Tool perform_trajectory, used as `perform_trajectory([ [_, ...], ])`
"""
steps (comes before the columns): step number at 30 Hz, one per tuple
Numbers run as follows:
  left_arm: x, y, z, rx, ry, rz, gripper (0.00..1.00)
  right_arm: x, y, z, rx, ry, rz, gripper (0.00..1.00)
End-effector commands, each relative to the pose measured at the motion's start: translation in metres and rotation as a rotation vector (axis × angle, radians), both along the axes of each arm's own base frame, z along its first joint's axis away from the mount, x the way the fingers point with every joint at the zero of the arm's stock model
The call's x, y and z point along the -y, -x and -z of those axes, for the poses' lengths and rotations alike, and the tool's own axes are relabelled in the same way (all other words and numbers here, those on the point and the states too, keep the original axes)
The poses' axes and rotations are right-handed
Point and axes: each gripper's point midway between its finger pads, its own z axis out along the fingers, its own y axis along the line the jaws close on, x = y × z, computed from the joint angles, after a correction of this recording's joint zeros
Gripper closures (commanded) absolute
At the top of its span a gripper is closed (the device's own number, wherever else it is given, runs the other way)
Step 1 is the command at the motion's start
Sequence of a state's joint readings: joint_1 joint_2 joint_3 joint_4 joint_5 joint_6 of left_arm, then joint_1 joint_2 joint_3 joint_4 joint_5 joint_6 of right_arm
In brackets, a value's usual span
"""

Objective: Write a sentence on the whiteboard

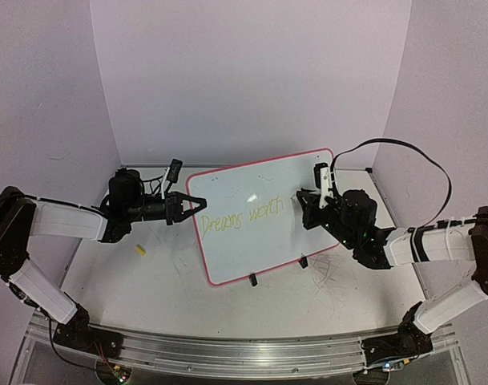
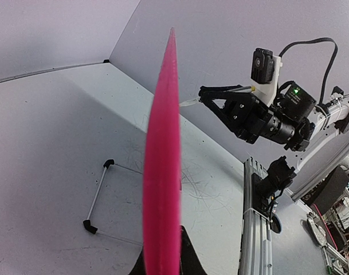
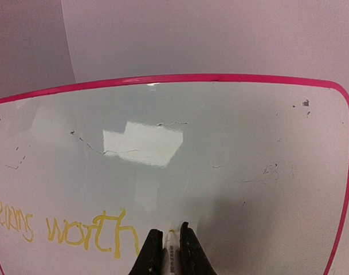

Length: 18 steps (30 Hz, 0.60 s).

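Observation:
The whiteboard (image 1: pixel 252 241) stands tilted on its black legs mid-table, its pink rim (image 2: pixel 163 160) edge-on in the left wrist view. My left gripper (image 1: pixel 192 205) (image 2: pixel 161 240) is shut on the board's left rim. On the board the sentence (image 1: pixel 242 216) reads "Dreams worth" in yellow; in the right wrist view it (image 3: pixel 85 232) ends just left of the jaws. My right gripper (image 1: pixel 301 202) (image 3: pixel 169 232) is shut on a yellow-tipped marker (image 3: pixel 172 252), whose tip is at the board's face right of the "h". The same gripper (image 2: pixel 206 94) faces the board in the left wrist view.
A small yellow cap (image 1: pixel 140 250) lies on the scribbled tabletop left of the board. The board's wire stand (image 2: pixel 97 197) rests behind it. An aluminium rail (image 1: pixel 244 349) runs along the near edge, and plain walls close the back and sides.

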<state>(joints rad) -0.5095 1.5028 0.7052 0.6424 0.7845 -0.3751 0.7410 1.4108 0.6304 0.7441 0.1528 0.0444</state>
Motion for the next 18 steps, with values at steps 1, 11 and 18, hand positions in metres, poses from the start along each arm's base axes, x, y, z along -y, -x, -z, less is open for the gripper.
perform_trajectory([
  [1,-0.006,-0.008,0.01,0.068,-0.077,-0.03,1.0,-0.003,-0.008,-0.02,0.051,-0.031,0.018,1.0],
  [11,-0.006,-0.008,0.011,0.067,-0.081,-0.029,1.0,0.006,-0.014,-0.017,0.049,-0.028,0.084,1.0],
  [18,-0.006,-0.009,0.013,0.065,-0.087,-0.032,1.0,0.013,-0.014,-0.012,0.033,-0.021,0.116,1.0],
])
